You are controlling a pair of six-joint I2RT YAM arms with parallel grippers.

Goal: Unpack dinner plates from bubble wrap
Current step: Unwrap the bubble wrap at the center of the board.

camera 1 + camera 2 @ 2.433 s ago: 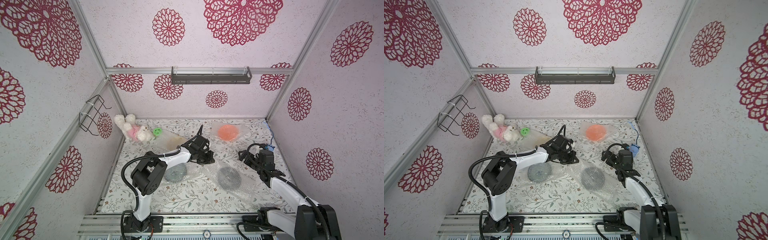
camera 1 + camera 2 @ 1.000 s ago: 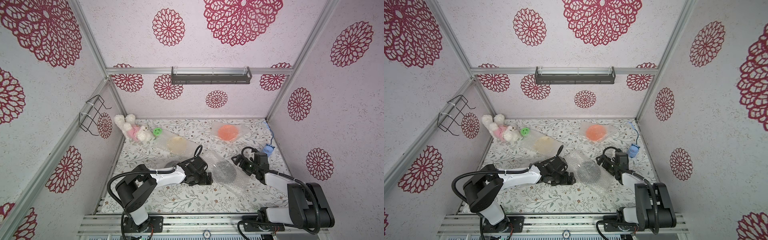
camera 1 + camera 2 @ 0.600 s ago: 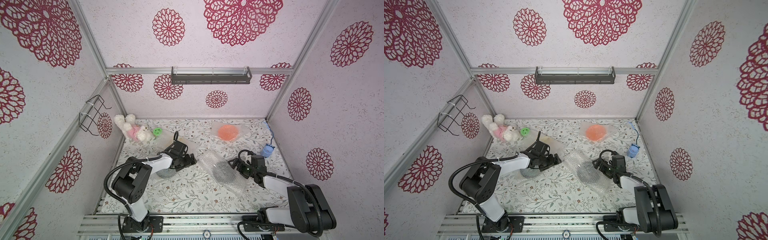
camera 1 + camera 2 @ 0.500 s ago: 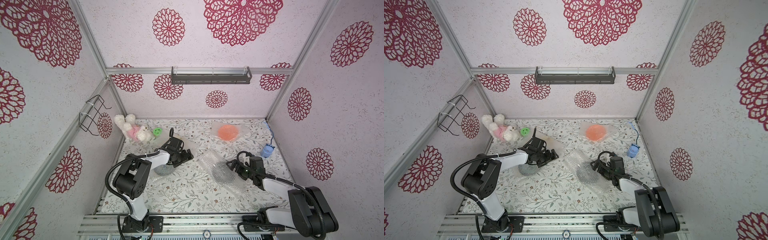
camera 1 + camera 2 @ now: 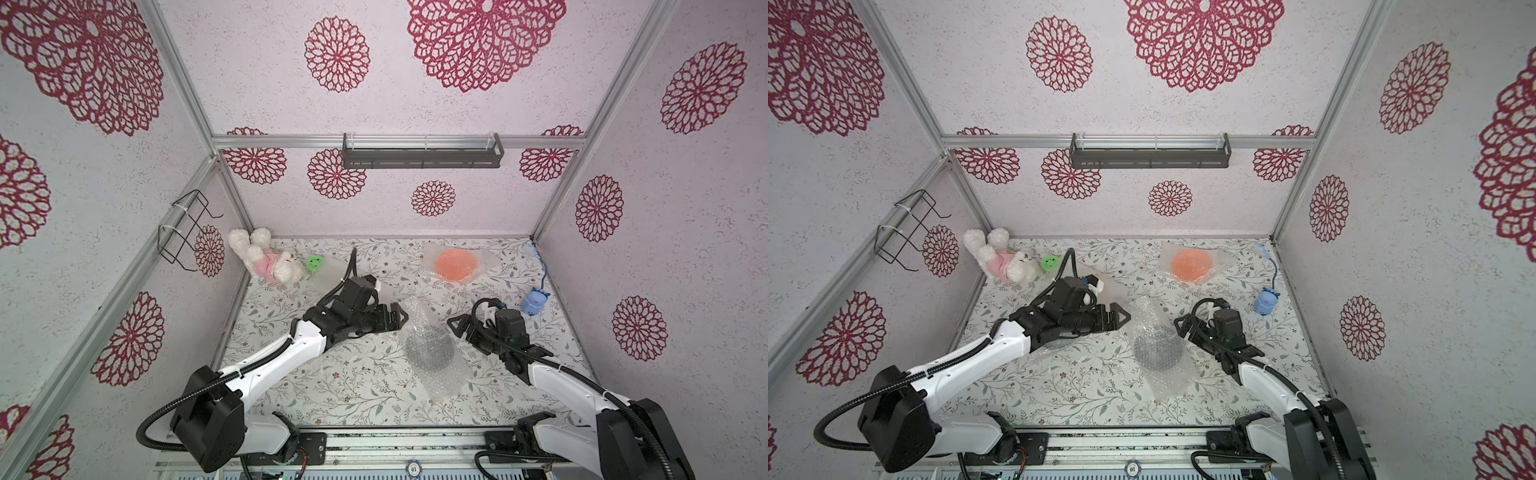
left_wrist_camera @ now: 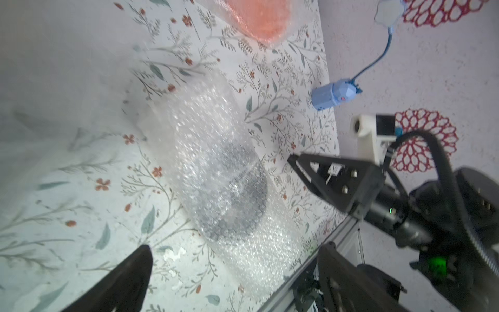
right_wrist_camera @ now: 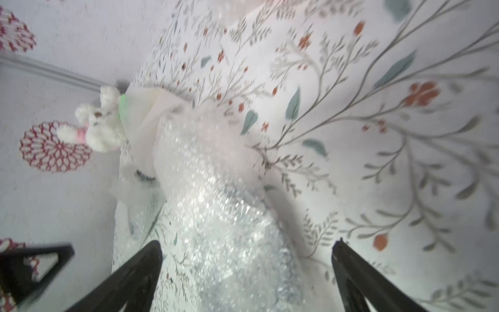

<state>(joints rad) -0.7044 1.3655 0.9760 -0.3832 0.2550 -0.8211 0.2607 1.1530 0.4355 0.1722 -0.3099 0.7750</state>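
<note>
A black dinner plate (image 5: 429, 348) (image 5: 1158, 350) lies mid-table inside a long sheet of bubble wrap (image 5: 442, 380) (image 6: 205, 151). My left gripper (image 5: 401, 320) (image 5: 1123, 318) (image 6: 236, 251) is open just left of that bundle, fingers empty. On the bundle's right my right gripper (image 5: 455, 326) (image 5: 1181, 324) (image 7: 247, 244) is open too, with the wrap (image 7: 216, 202) between and ahead of its fingers. An orange plate (image 5: 455, 265) (image 5: 1191, 265) (image 6: 259, 19) sits wrapped at the back. Another wrapped, pale bundle (image 5: 1111, 291) lies behind the left arm.
A plush bunny (image 5: 266, 259) and a small green smiley disc (image 5: 315, 262) lie in the back left corner. A blue toy (image 5: 534, 301) on a cable is by the right wall. A wire rack (image 5: 187, 232) hangs on the left wall, a shelf (image 5: 422, 151) on the back wall.
My left arm has lifted and opened its gripper at the left side of the black plate's bundle. The right gripper has stayed beside the bundle, still open.
</note>
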